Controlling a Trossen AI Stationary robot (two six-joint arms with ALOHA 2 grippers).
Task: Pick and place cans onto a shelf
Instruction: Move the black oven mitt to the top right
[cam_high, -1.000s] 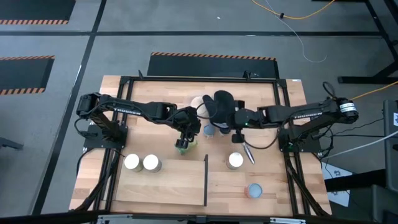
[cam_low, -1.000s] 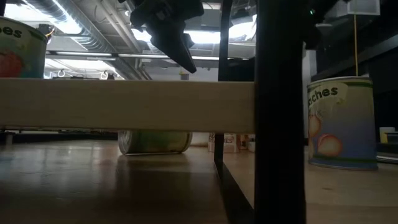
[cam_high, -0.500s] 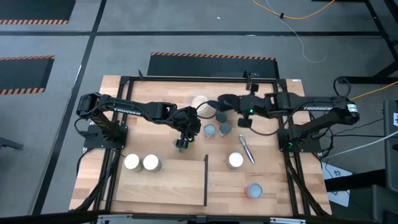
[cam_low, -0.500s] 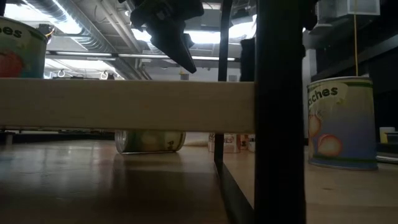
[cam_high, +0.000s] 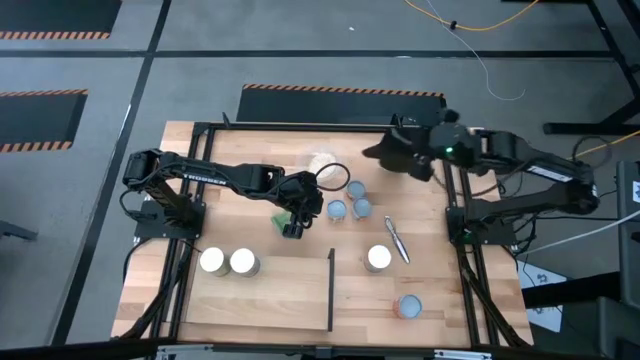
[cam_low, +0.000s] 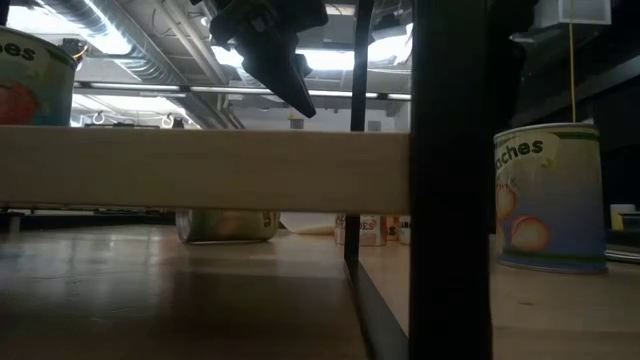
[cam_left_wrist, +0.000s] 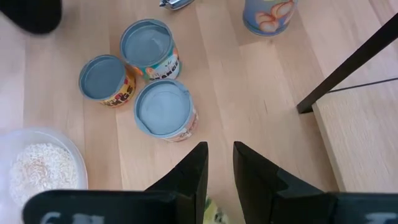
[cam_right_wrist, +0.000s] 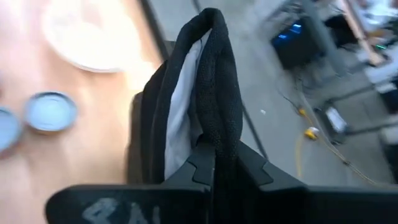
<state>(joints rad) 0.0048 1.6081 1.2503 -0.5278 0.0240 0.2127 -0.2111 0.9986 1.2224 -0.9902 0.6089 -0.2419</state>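
Overhead, low and wrist views of a light-wood surface (cam_high: 440, 215) with two dark arms.

**Left gripper** (cam_high: 292, 226): it is poised over the middle of the surface. Its fingers (cam_left_wrist: 194, 168) stand a narrow gap apart and hold nothing. The low view shows it raised (cam_low: 288, 78) above the surface.

**Green-labelled tin can** (cam_high: 281, 219): it lies on its side on the surface, just beside and below the left gripper. The low view shows it beyond the shelf plank (cam_low: 226, 225).

**Right gripper** (cam_high: 412, 158): it is at the back right edge of the surface, clamped on a black fabric oven mitt (cam_right_wrist: 199, 93) that stands up between its fingers.

**Three short pale-blue-topped cans** (cam_left_wrist: 163, 109): these stand upright in a tight cluster at mid-surface, near a shallow clear bowl of beige grains (cam_high: 320, 165).

**Flat light-wood shelf** (cam_high: 280, 295): it occupies the front left and is bounded on its right by a thin black strip (cam_high: 331, 290).

**Two white-topped cans** (cam_high: 228, 262): they stand side by side, touching, on the shelf's left part.

**White-topped can with a peach label** (cam_low: 548, 195): it stands upright on the surface to the right of the strip.

**Slim silvery tool** (cam_high: 398, 241): it lies just beside the peach-label can.

**Pale-topped can with a reddish side** (cam_high: 408, 306): it stands near the front edge, well apart from the others.
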